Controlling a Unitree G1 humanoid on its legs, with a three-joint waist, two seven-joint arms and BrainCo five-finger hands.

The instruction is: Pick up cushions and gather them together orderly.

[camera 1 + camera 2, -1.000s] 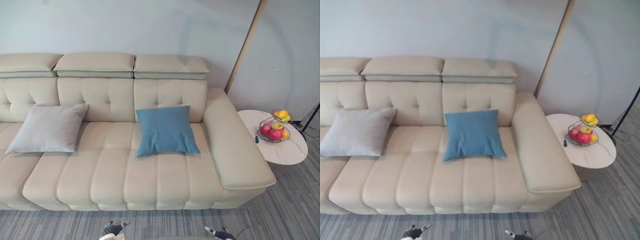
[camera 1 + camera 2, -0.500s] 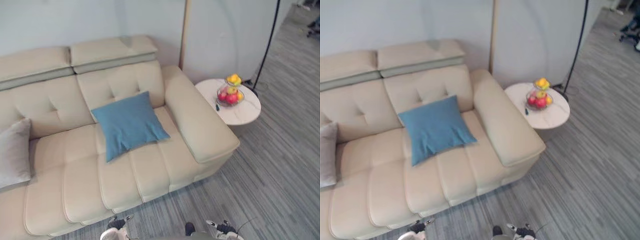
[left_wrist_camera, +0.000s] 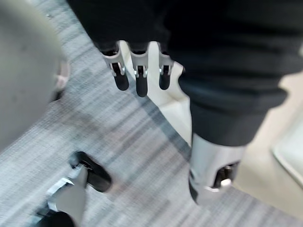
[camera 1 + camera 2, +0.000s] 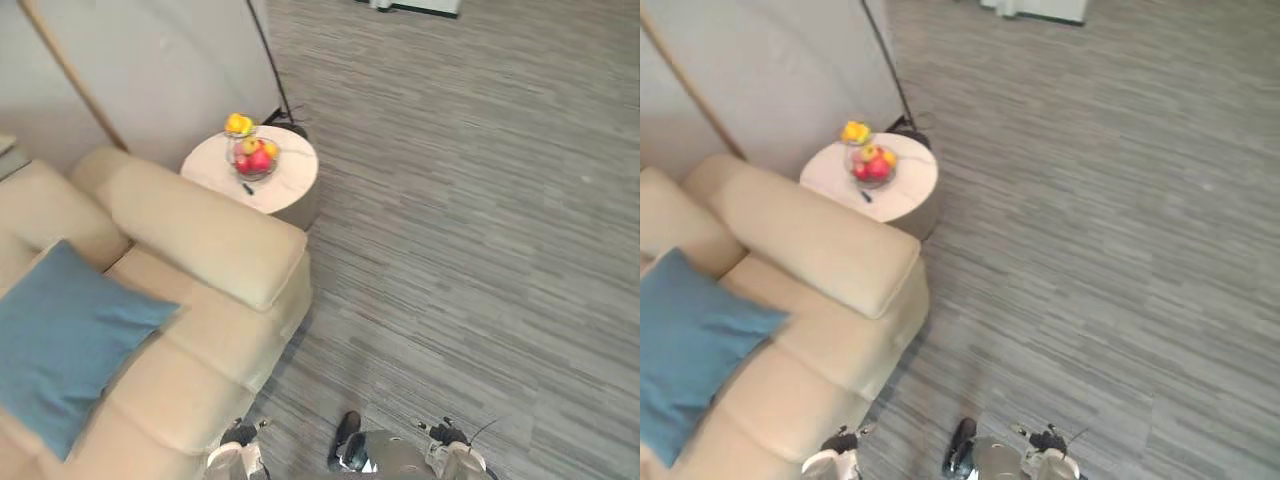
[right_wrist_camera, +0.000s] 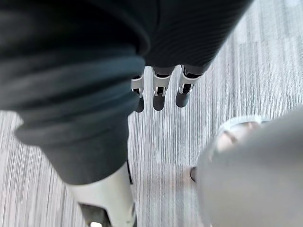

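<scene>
A blue cushion [image 4: 60, 340] lies tilted on the seat of the beige sofa [image 4: 200, 235], at the lower left of the eye views beside the sofa's broad armrest. My left hand [image 3: 140, 78] hangs with straight fingers over the grey carpet next to the sofa's front edge and holds nothing. My right hand [image 5: 160, 92] also hangs open above the carpet, nothing in it. Both hands are well away from the cushion.
A round white side table [image 4: 290, 180] stands past the armrest with a wire fruit bowl [image 4: 252, 155] on it. A black lamp pole [image 4: 265, 60] and a slanted wooden pole [image 4: 75, 80] rise by the wall. Grey carpet [image 4: 470, 230] stretches to the right.
The whole picture has swung right, so the camera has turned. The grey cushion and most of the sofa have slid out on the left and much more floor shows.
</scene>
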